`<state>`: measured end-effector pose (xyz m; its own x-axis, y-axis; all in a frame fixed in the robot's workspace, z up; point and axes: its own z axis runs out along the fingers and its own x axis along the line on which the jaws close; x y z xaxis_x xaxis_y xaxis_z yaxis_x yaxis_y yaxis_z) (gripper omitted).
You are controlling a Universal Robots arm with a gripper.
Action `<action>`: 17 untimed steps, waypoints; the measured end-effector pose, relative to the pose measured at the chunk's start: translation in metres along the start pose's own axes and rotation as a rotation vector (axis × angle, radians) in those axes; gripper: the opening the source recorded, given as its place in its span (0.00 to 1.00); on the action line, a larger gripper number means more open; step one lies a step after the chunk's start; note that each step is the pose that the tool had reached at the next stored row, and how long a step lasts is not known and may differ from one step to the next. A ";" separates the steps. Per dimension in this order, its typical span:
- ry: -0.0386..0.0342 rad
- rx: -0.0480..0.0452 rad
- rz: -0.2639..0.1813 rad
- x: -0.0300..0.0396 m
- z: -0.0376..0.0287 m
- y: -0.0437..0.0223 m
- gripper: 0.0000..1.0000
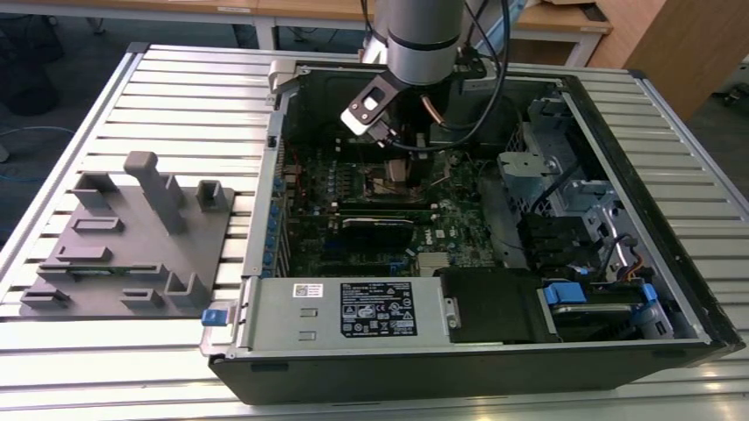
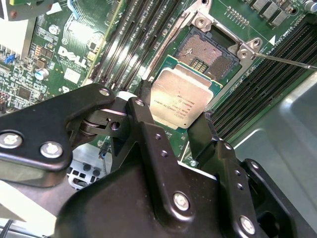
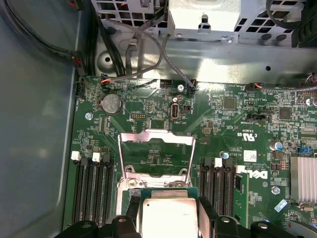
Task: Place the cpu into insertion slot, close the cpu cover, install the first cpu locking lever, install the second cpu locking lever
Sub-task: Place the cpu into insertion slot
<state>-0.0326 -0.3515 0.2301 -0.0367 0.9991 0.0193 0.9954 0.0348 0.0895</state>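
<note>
While the jaws pinch the cpu [image 2: 181, 99] by two opposite edges close to the insertion slot [image 2: 210, 49], it looks light, rigid, slick-topped and fragile underneath.

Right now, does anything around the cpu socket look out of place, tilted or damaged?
Nothing looks damaged. The cpu is clamped in the gripper, not yet seated in the insertion slot; the cpu cover stands open.

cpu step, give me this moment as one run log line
gripper: shut on cpu | cpu: held partly over insertion slot, not seated | insertion slot: contacts exposed | cpu cover: open, swung up
</note>
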 end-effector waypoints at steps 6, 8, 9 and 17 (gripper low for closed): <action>-0.0001 0.0000 0.002 0.0037 0.0018 -0.0006 0.54; 0.0000 -0.0001 0.002 0.0050 0.0033 -0.0013 0.54; 0.0000 -0.0001 0.002 0.0056 0.0043 -0.0017 0.54; -0.0005 0.0000 0.003 0.0097 0.0083 -0.0039 0.54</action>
<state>-0.0362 -0.3417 0.2216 -0.0332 0.9993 0.0192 0.9955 0.0313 0.0894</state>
